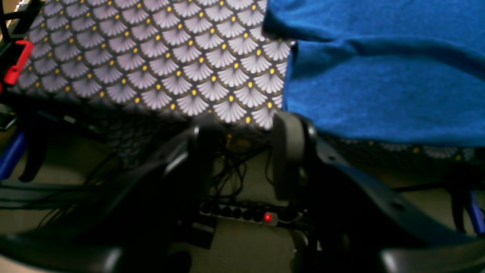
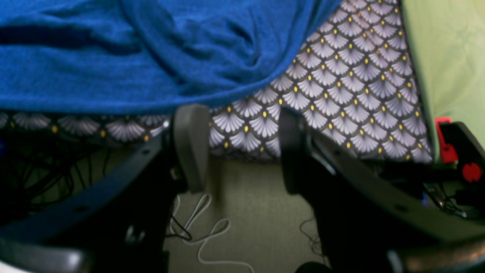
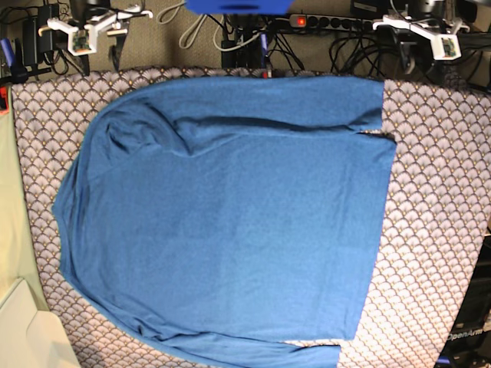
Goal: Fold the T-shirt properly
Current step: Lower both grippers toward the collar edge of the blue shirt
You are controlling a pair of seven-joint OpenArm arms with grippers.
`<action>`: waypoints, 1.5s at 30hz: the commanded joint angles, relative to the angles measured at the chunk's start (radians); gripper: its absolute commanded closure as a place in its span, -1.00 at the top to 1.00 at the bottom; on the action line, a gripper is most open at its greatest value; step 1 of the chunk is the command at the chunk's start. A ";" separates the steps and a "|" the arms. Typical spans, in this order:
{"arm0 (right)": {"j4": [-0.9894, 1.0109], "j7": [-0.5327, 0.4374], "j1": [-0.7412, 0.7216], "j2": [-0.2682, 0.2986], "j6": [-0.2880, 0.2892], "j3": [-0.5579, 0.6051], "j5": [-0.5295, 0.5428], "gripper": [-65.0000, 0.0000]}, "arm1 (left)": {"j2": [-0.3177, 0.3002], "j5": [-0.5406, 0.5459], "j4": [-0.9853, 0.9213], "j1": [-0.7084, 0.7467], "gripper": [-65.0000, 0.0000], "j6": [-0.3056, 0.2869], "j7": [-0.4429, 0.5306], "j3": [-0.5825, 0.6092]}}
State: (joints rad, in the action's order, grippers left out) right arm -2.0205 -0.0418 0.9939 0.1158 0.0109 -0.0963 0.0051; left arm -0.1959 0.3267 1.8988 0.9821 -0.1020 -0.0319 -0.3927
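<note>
Blue T-shirt [image 3: 222, 222] lies flat; both claws, left [image 1: 244, 155] and right [image 2: 237, 148], hang released off the table edge [image 2: 242, 151].

Fan-pattern tablecloth [image 3: 437, 192], power strip [image 1: 246, 216] w/ cables.

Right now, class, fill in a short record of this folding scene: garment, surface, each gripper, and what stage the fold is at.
garment: T-shirt, blue, long-sleeved, spread mostly flat, both sleeves alongside the body
surface: fan-patterned tablecloth, showing bare beside the shirt
left gripper: off the table's edge, jaws apart, holding nothing
right gripper: off the table's edge, jaws apart, holding nothing
below the table: power strip with a red light
stage: body not yet folded
</note>
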 commanded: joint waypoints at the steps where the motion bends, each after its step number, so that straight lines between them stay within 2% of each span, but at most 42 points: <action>1: -0.015 -0.022 -0.004 0.005 0.001 -0.006 -0.003 -0.06 | -0.004 0.004 0.012 0.002 -0.24 0.002 0.022 -0.007; 3: -0.015 0.026 -0.031 0.005 0.001 -0.009 -0.003 -0.06 | -0.004 0.004 0.003 -0.025 -0.24 0.003 0.019 -0.005; 7: -0.015 0.107 -0.089 0.005 0.002 -0.009 -0.003 -0.06 | -0.003 0.010 -0.041 -0.098 -0.24 0.000 -0.082 -0.010; 11: -0.015 0.125 -0.116 0.005 0.010 -0.009 -0.003 -0.06 | 0.022 0.005 -0.071 -0.176 -0.24 -0.002 -0.164 -0.010; 15: -0.013 0.125 -0.117 0.005 0.059 -0.012 -0.004 -0.06 | 0.040 0.005 -0.072 -0.214 -0.24 -0.003 -0.170 -0.002; 21: -0.012 0.125 -0.125 0.005 0.062 -0.030 -0.004 -0.06 | 0.046 0.005 -0.075 -0.254 -0.24 -0.003 -0.171 -0.001; 24: -0.012 0.165 -0.146 0.005 0.062 -0.032 -0.004 -0.06 | 0.046 0.005 -0.104 -0.271 -0.24 -0.003 -0.171 0.005; 28: -0.010 0.204 -0.163 0.037 0.064 -0.033 -0.004 -0.06 | 0.046 0.005 -0.144 -0.289 -0.24 -0.003 -0.171 0.041; 33: -0.010 0.205 -0.163 0.040 0.064 -0.032 -0.004 -0.06 | 0.046 0.005 -0.173 -0.291 -0.24 -0.003 -0.164 0.079; 37: -0.010 0.205 -0.165 0.040 0.103 -0.033 -0.004 -0.06 | 0.060 0.004 -0.175 -0.305 -0.24 -0.002 -0.170 0.087; 45: -0.010 0.205 -0.165 0.040 0.119 -0.055 -0.006 -0.06 | 0.066 0.004 -0.238 -0.329 -0.24 -0.002 -0.170 0.087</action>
State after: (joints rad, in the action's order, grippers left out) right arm -2.0167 0.1848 0.8230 0.1490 0.1295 -0.1440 0.0040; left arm -0.1246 0.3260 1.6501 0.6407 -0.1013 -0.2119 -0.3031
